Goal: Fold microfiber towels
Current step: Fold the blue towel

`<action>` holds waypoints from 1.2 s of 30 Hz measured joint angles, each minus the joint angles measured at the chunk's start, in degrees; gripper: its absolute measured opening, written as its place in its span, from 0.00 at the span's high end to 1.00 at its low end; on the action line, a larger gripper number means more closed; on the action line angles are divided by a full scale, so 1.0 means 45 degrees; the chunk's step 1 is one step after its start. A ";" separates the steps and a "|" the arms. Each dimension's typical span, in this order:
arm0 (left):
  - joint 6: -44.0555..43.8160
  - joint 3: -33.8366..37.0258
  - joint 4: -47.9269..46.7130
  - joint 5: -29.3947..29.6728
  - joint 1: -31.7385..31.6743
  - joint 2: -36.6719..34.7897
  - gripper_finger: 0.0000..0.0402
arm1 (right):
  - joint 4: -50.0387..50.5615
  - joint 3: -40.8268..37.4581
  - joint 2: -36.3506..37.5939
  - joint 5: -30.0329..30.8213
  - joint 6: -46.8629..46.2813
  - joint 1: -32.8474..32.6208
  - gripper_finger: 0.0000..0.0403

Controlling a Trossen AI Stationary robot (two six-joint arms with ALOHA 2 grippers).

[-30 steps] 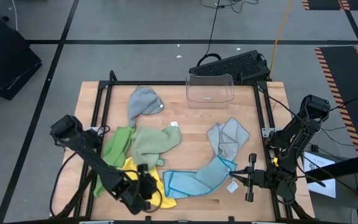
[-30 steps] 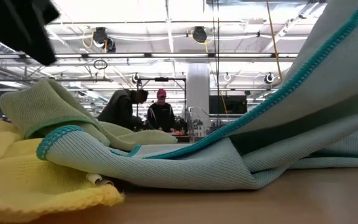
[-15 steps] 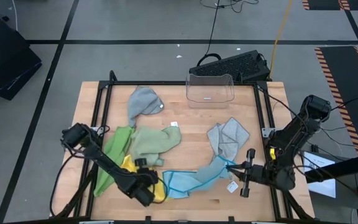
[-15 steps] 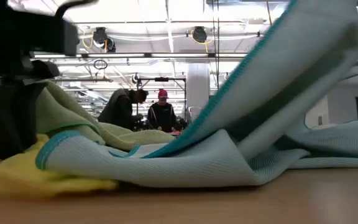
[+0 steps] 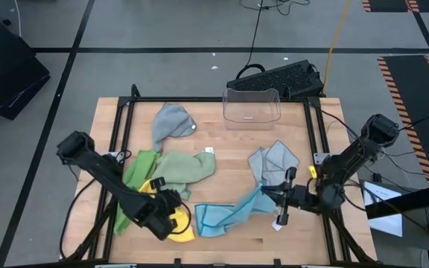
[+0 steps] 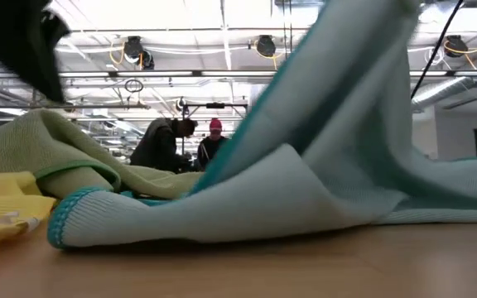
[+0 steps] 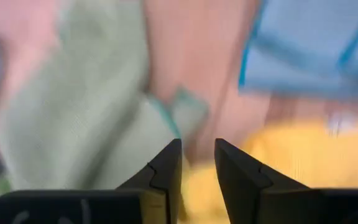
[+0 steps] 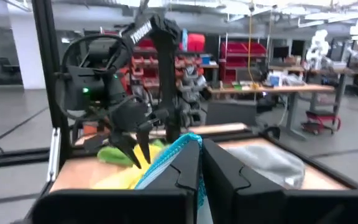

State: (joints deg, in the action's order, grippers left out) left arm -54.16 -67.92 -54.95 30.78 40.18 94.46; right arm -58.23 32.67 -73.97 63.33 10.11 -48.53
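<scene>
- My right pincer [image 5: 272, 196] was clamped on a teal-stitched edge of the light blue towel [image 5: 226, 215], lifting the ribbed cloth off the wooden tabletop [image 5: 229, 145] in a slanted sheet, its far end crumpled near the front edge.
- My left pincer [image 5: 171, 202] hung over the rumpled yellow towel [image 5: 176, 227], its dark fingers [image 7: 166, 167] a narrow gap apart; I could not tell if they pinched anything.
- The soft sage green towel [image 5: 183, 170] lay bunched just behind the yellow one.
</scene>
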 joint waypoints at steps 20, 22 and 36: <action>0.7790 0.0053 0.8108 0.1497 -0.0571 0.3490 0.39 | 0.0412 0.0000 0.1614 -0.0384 0.1394 0.0543 0.97; 0.7779 0.0053 0.8384 0.1259 -0.0768 0.3853 0.39 | 0.0432 0.0000 0.1611 -0.0379 0.1424 0.0543 0.97; 0.8051 0.0053 0.9431 0.0166 -0.1510 0.4521 0.75 | 0.0762 0.0000 0.1611 -0.0027 0.1376 0.0543 0.97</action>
State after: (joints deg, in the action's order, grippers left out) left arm -17.94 -67.68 -12.51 31.53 33.39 114.80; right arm -54.80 32.67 -66.72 63.21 16.30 -46.09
